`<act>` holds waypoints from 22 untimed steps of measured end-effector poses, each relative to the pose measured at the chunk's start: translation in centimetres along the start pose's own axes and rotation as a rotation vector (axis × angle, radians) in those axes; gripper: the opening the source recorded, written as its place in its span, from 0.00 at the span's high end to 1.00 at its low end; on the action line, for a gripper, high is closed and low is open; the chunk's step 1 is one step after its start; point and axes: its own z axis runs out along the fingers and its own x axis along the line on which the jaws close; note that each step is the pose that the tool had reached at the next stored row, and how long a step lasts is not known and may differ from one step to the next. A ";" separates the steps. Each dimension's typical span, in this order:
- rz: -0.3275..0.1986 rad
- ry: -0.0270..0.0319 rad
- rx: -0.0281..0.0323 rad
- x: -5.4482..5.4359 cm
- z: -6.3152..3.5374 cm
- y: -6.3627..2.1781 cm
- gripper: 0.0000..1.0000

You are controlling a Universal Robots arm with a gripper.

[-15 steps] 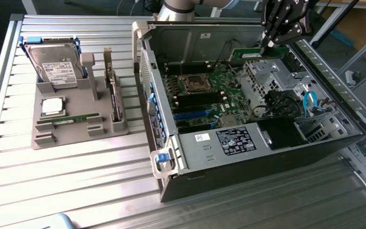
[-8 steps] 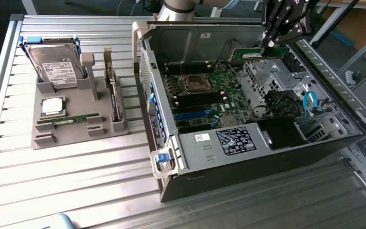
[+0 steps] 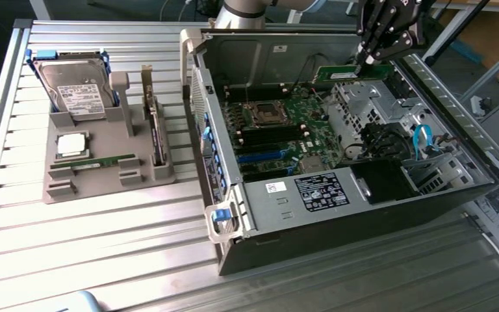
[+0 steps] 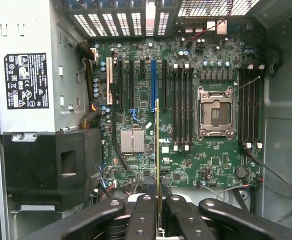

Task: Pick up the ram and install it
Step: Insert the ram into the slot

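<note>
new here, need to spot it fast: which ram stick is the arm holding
Find the open computer case on the exterior view's right. Over its far side the black hand grips a thin green ram stick with a pale label. Unlike the second green stick lying in the grey tray, it hangs in the air.

Bare metal, grey plastic and green circuit board.

The worktop (image 3: 102,260) is ribbed pale metal with a soft, brushed sheen. The case (image 3: 241,55) is matt grey sheet metal. The motherboard (image 4: 151,165) is glossy green board, and its heatsink (image 4: 132,141) is finned bright metal. The ram (image 4: 158,145) is thin green board, gripped in the smooth, matt black tool (image 4: 158,205). The holder (image 3: 102,175) is matt grey plastic. The hard drive (image 3: 76,88) is shiny metal with a white paper label.
</note>
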 end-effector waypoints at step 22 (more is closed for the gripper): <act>-0.022 -0.0001 0.0003 0.0 0.42 0.00 0.87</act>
